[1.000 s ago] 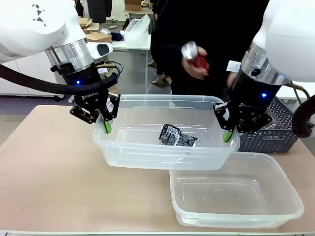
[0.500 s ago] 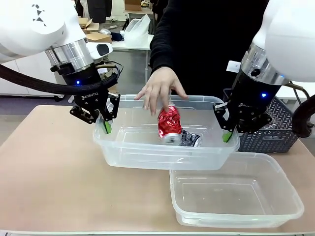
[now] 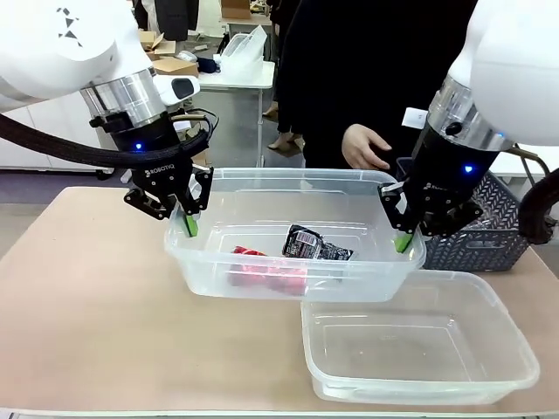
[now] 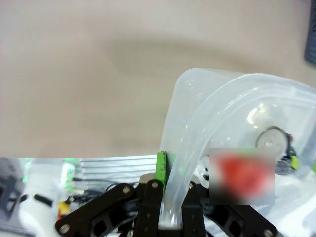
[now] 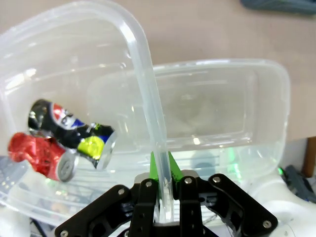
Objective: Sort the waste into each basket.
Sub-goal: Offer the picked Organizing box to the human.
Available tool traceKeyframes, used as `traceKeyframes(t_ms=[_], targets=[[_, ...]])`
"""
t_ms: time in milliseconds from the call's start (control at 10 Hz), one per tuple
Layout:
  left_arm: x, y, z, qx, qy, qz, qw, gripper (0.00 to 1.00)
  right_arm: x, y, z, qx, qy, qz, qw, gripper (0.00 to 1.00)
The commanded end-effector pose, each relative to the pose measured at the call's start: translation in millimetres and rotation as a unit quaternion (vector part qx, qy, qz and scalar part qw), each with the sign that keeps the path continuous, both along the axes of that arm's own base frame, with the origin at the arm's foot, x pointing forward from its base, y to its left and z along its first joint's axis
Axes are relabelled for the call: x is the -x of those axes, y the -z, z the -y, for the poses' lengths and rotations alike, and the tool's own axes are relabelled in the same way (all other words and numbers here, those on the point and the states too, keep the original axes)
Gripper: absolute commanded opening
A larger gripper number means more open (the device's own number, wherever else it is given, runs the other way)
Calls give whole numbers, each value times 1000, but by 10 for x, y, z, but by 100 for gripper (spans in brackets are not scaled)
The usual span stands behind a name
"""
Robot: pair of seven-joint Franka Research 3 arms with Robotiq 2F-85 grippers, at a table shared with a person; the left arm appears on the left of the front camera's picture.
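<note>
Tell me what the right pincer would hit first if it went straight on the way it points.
The right pincer is clamped on the rim of the upper tub. Straight on, it would likely meet the empty tub below, near its far edge, though depth is unclear.

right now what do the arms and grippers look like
The left arm and right arm: white shells, a silver ring, a black wrist with a blue light. The left gripper and right gripper: black linkages with green pads, white ROBOTIQ lettering on the left. A black cable runs along the left arm.
</note>
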State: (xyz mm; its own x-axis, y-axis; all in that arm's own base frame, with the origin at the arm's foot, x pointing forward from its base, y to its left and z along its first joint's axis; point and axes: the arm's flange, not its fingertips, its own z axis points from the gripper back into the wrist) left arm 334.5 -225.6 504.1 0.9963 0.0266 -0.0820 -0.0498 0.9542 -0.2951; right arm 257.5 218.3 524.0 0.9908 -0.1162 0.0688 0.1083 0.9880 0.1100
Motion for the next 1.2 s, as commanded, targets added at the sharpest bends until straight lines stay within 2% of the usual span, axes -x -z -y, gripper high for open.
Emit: traceKeyframes(t_ms=[0, 1100], targets=[[4, -25, -49, 1, -11, 3, 1000, 5, -8, -35, 14, -4, -3, -3, 1000, 6], [4, -25, -49, 1, -11, 3, 1000, 5, -8, -35, 14, -4, -3, -3, 1000, 6]])
